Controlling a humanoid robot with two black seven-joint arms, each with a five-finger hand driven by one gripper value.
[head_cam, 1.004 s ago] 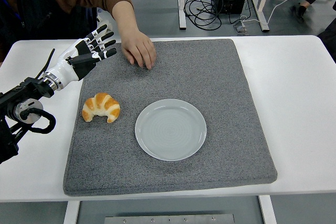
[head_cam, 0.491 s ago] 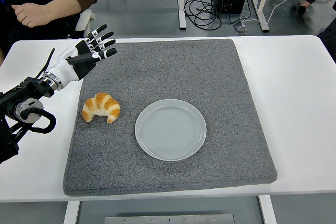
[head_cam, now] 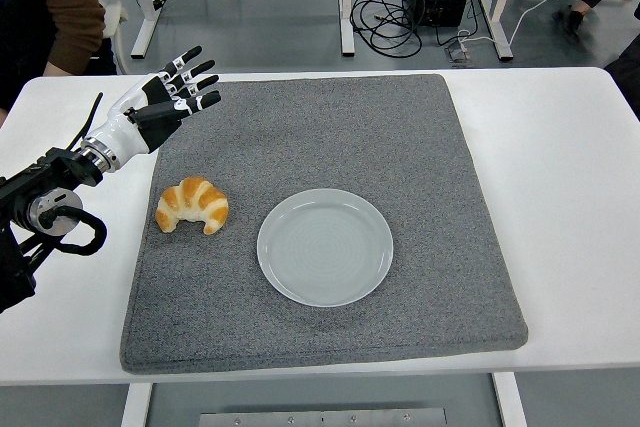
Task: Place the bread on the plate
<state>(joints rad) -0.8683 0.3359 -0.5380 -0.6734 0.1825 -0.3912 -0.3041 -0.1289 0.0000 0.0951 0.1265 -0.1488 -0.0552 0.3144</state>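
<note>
A golden croissant (head_cam: 192, 205) lies on the left part of the grey mat (head_cam: 330, 127). To its right sits a round pale plate (head_cam: 325, 246), bare of food. My left hand (head_cam: 172, 95) hovers above the mat's far left corner, beyond the croissant and apart from it. Its fingers (head_cam: 200, 84) are spread and hold nothing. The black left arm (head_cam: 45, 197) comes in from the left edge. No right arm shows.
The white table (head_cam: 560, 177) carries the mat. A person in a brown sleeve (head_cam: 65, 2) stands at the top left, behind the table. Cables and desk legs lie on the floor beyond the far edge.
The person's hand has lifted off the mat's far left part and drawn back out of the picture. My left hand has stayed where it was.
</note>
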